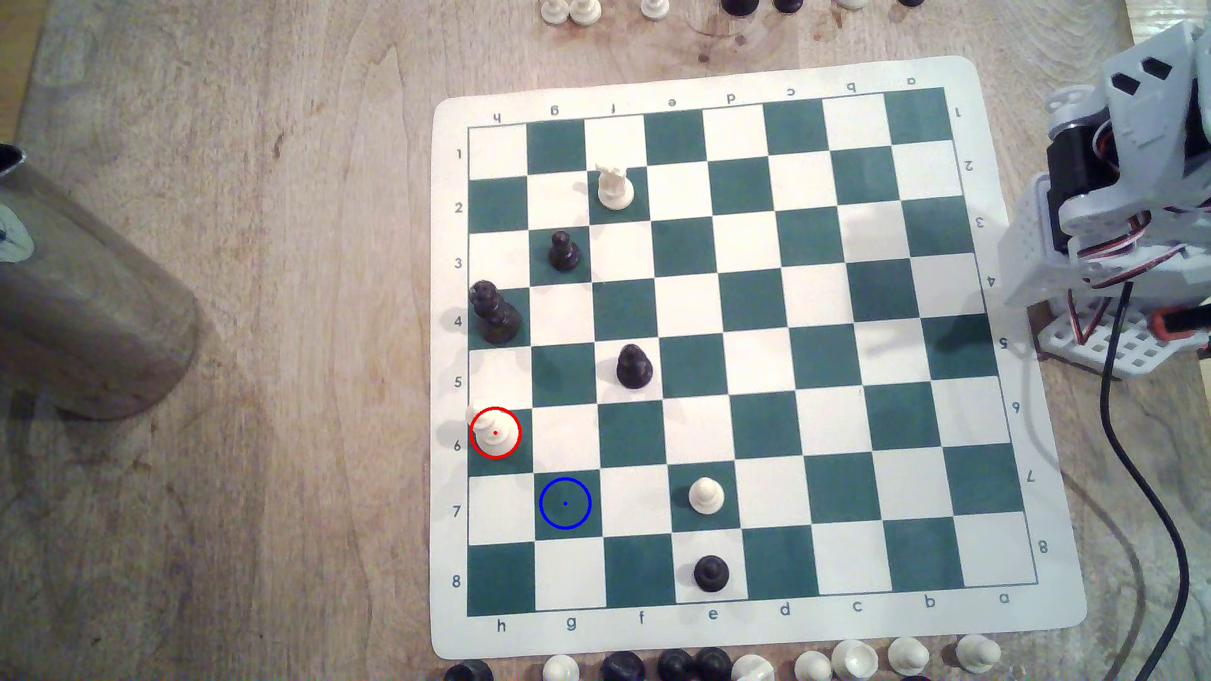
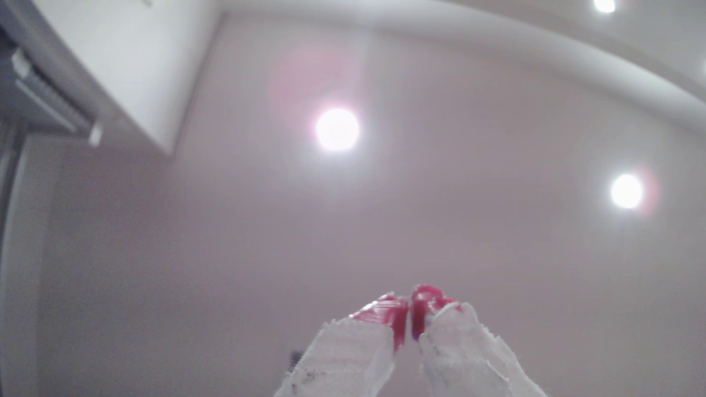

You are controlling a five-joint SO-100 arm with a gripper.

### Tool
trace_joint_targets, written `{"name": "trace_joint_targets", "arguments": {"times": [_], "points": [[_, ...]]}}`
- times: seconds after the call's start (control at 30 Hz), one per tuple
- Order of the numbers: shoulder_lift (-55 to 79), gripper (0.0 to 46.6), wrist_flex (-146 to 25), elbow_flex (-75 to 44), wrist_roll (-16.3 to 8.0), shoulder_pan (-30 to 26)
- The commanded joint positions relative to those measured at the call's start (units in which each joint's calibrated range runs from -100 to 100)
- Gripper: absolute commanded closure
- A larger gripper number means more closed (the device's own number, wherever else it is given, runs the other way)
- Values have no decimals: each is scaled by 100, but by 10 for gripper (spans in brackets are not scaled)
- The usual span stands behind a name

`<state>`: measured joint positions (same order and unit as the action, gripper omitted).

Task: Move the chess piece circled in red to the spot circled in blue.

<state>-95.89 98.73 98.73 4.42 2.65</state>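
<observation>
Against a pale ceiling (image 2: 382, 236) with round lights, the gripper (image 2: 409, 315) points up, red tips pressed together, holding nothing.

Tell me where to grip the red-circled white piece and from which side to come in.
Grip the red-circled piece around its narrow upper body, just under the knobbed top, coming straight down from above. It stands upright on a wide base at the board's edge, with no neighbours on adjacent squares, so either closing direction looks free. The pincer, tips together and aimed at the ceiling, must open first.
</observation>
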Motion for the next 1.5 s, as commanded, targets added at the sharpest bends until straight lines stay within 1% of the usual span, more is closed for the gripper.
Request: {"name": "trace_joint_targets", "arguments": {"times": [0.0, 0.1, 0.3, 0.43, 0.47, 0.57, 0.7, 0.77, 0.9, 0.93, 0.97, 1.03, 1.33, 1.43, 1.47], "points": [[5, 464, 70, 117, 5, -66], [5, 464, -487, 117, 5, -160], [5, 464, -2567, 27, 5, -332], [5, 464, -4754, -517, -5, -355], [5, 464, -5794, -753, 5, -316], [14, 464, -7792, -1161, 5, -176], [22, 464, -9324, -1560, 5, -121], [31, 464, -10454, -1904, 5, -129], [133, 464, -11339, -2213, 5, -246], [693, 464, -11396, -2367, 10, -473], [939, 462, -11453, -2466, 10, -590], [1321, 456, -11715, -2729, 10, -676], [3027, 456, -11773, -3346, -20, -793], [3639, 384, -11854, -3718, -39, -848], [3783, 368, -11854, -3844, -29, -872]]}}
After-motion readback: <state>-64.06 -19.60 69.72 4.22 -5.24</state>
